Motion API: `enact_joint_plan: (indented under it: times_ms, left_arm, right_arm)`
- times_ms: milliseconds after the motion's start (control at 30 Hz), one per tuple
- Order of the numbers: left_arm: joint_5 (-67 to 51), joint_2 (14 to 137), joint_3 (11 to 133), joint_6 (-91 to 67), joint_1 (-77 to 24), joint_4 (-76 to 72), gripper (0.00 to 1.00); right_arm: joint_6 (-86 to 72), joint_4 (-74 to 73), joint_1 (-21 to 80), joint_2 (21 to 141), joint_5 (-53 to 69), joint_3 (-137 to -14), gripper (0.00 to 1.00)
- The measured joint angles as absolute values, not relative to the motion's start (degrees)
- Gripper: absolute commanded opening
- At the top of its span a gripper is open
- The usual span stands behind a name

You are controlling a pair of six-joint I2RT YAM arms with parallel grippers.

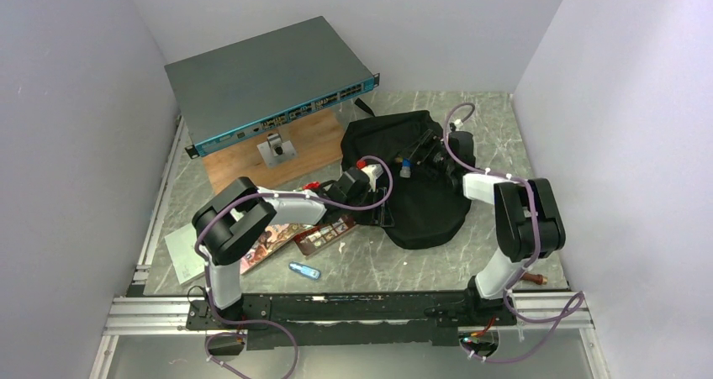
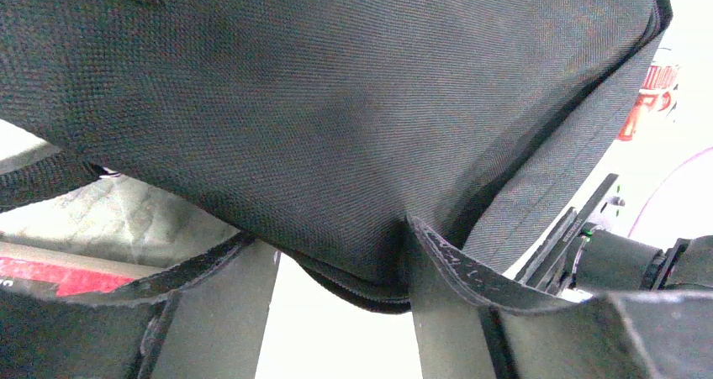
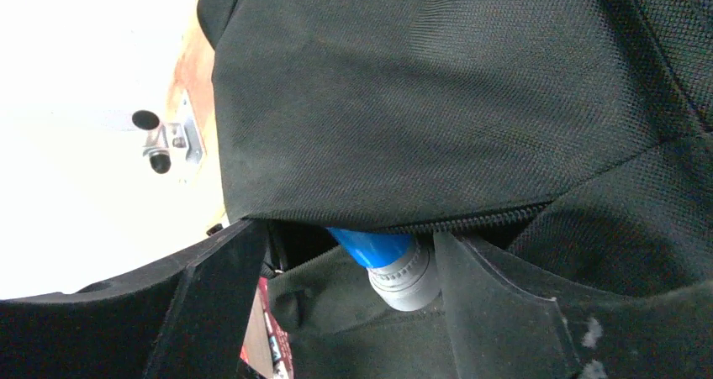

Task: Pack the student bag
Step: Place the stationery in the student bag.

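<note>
The student bag (image 1: 416,186), a black fabric backpack, lies in the middle of the table with its zipper mouth open. A blue tube with a grey cap (image 1: 405,167) pokes out of the opening. My left gripper (image 1: 370,183) is at the bag's left edge. In the left wrist view its jaws (image 2: 336,236) stand apart and the bag's hem (image 2: 370,291) drapes over the fingertips. My right gripper (image 1: 430,156) is over the bag's mouth. In the right wrist view it (image 3: 349,232) is open, and the tube's grey cap (image 3: 408,278) sits between the fingers, close to the right one.
A flat grey network switch (image 1: 269,85) rests on a wooden board (image 1: 294,148) at the back left. A magazine (image 1: 269,240), a white pad (image 1: 183,255), a snack box (image 1: 324,232) and a small blue item (image 1: 304,271) lie front left. A brown object (image 1: 531,276) lies by the right arm's base.
</note>
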State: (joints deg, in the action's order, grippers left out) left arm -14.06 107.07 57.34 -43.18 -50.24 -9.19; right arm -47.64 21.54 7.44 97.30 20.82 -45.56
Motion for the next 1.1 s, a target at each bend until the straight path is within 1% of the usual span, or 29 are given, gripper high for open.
enact_joint_plan:
  times_ms: [67,200,333,400,433,467,533,667,833,967,1100]
  left_arm:
    - [-13.82,106.98,57.34,-43.13,-50.39,-9.13,0.62]
    - [-13.50,106.76,57.36,-42.65,-50.61,-8.58,0.62]
    - [-13.23,106.65,57.56,-42.11,-50.72,-7.99,0.63]
    - [-13.10,106.43,57.56,-41.60,-50.78,-7.55,0.62]
    - [-13.04,106.34,57.56,-41.45,-50.83,-7.40,0.62]
    - [-13.02,106.32,57.56,-41.25,-50.83,-7.20,0.62]
    - [-13.04,106.32,57.63,-41.17,-50.83,-7.07,0.63]
    - [-13.04,106.32,57.65,-41.15,-50.85,-7.03,0.62]
    - [-12.99,106.32,57.65,-41.15,-50.87,-7.03,0.63]
    - [-12.95,106.24,57.65,-41.15,-50.89,-6.90,0.63]
    - [-12.97,106.21,57.67,-41.15,-50.89,-6.83,0.63]
  right_arm:
    - [-45.87,19.59,7.44,95.72,20.60,-45.56,0.82]
    - [-41.19,14.92,7.44,92.16,19.53,-45.58,0.85]
    - [-35.88,10.04,7.44,88.31,18.02,-45.58,0.81]
    - [-33.63,8.45,7.64,86.76,17.82,-45.34,0.78]
    - [-32.73,8.01,7.84,86.02,17.63,-44.97,0.75]
    - [-31.92,7.73,8.10,85.25,17.21,-44.34,0.68]
    - [-30.63,7.55,8.78,84.18,16.75,-42.68,0.60]
    - [-29.56,7.62,10.26,84.77,16.62,-40.51,0.41]
    - [-28.58,7.88,12.58,87.57,15.07,-40.40,0.29]
    - [-28.40,7.79,14.04,90.83,13.61,-41.58,0.23]
    - [-28.47,7.70,14.41,92.66,11.53,-42.78,0.12]
